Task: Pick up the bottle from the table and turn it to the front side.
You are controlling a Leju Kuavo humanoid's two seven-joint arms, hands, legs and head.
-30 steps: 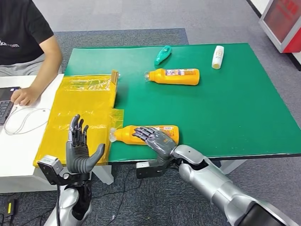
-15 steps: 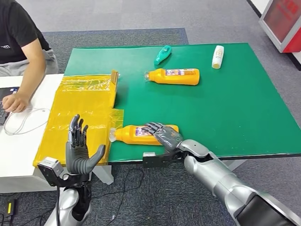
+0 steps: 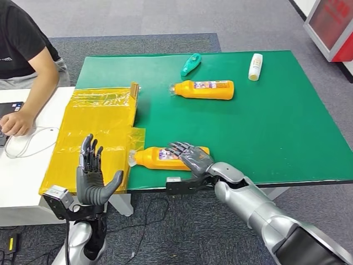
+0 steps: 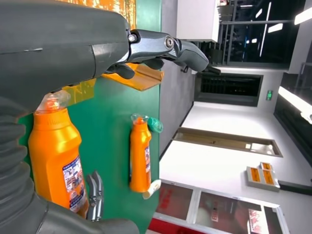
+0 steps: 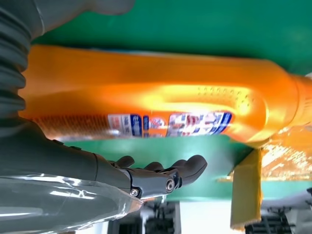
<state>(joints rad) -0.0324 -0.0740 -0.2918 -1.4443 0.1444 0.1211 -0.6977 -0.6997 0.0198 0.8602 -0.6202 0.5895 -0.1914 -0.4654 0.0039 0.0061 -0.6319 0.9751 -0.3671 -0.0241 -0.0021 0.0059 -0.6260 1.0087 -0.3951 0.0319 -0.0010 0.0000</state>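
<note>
An orange bottle (image 3: pixel 154 158) lies on its side at the front edge of the green table (image 3: pixel 270 127), its clear cap toward the yellow bag. My right hand (image 3: pixel 192 157) reaches over the bottle's base end with fingers stretched out, not closed. In the right wrist view the bottle (image 5: pixel 154 92) lies between the thumb and the extended fingers (image 5: pixel 162 175), with green cloth showing between the bottle and the fingers. My left hand (image 3: pixel 92 175) is raised in front of the table's left corner, fingers pointing up and apart, holding nothing. The left wrist view shows the same bottle (image 4: pixel 55 156).
A second orange bottle (image 3: pixel 206 89), a teal bottle (image 3: pixel 191 64) and a white bottle (image 3: pixel 255 67) lie farther back on the table. A yellow plastic bag (image 3: pixel 95 132) covers the left end. A person (image 3: pixel 25 61) sits at the far left, typing at a laptop.
My right hand has slid right along the bottle toward its base end and farther over it, then held still. The person's arm has shifted at the laptop. The left hand has not moved.
</note>
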